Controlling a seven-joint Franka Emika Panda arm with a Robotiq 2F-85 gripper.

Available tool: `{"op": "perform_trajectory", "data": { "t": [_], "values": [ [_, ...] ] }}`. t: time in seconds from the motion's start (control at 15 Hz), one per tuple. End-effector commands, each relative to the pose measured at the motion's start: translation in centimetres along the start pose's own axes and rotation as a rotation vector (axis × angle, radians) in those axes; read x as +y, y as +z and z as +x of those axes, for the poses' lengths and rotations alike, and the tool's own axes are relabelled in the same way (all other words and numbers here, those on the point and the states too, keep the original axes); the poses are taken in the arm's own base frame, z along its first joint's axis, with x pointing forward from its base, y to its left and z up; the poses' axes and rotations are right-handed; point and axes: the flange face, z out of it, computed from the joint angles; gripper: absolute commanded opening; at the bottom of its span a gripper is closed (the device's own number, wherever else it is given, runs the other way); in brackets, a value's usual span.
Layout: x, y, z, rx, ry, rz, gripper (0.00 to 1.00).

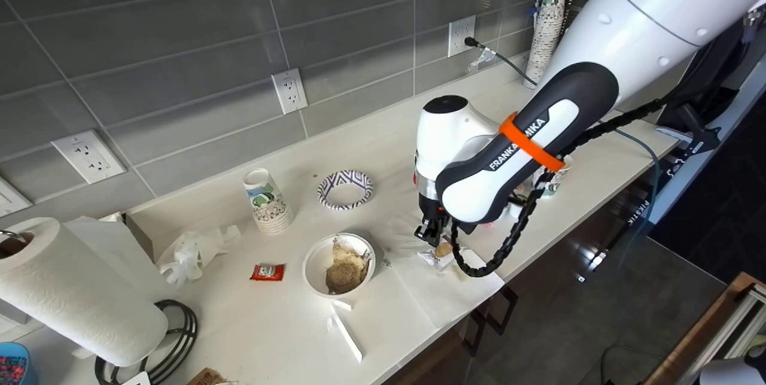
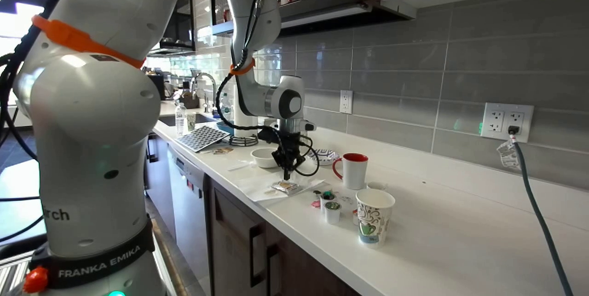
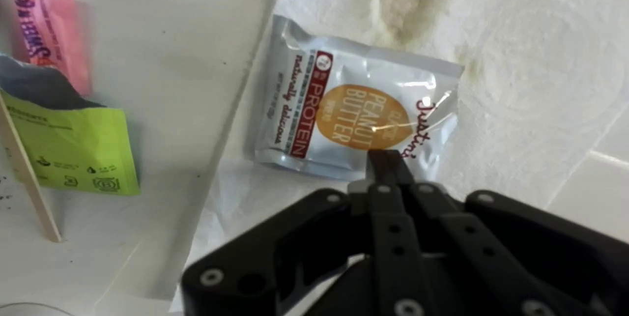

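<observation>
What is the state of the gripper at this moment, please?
Gripper: closed, with nothing visibly held; it points down over the peanut butter packet, and whether it touches it cannot be told.

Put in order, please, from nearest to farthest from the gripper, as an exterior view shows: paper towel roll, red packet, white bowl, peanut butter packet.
1. Peanut butter packet: beneath the gripper.
2. White bowl: between the two packets.
3. Red packet: left of the bowl.
4. Paper towel roll: at the picture's left edge.
</observation>
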Motion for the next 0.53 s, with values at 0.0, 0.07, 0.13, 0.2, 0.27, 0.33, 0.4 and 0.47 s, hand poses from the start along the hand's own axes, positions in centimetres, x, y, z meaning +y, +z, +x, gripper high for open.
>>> {"op": "perform_trajectory", "data": {
  "t": [0.0,0.07,0.13,0.2,0.27,0.33,0.4,0.47],
  "values": [
    [-1.0,1.8,0.4,-0.003,0.004,0.022,0.00],
    [-1.3,2.1,0.4,-0.007,0.000,0.025,0.00],
    [-1.6,2.3,0.3,-0.011,-0.001,0.023,0.00],
    [-1.9,2.4,0.3,-0.009,-0.002,0.026,0.00],
    [-2.0,2.5,0.3,-0.008,0.001,0.021,0.00],
    [-2.2,2.5,0.3,-0.004,0.005,0.018,0.00],
    [-2.3,2.4,0.2,-0.001,0.009,0.015,0.00],
    [-2.4,2.4,0.2,0.005,0.015,0.011,0.00]
  ]
}}
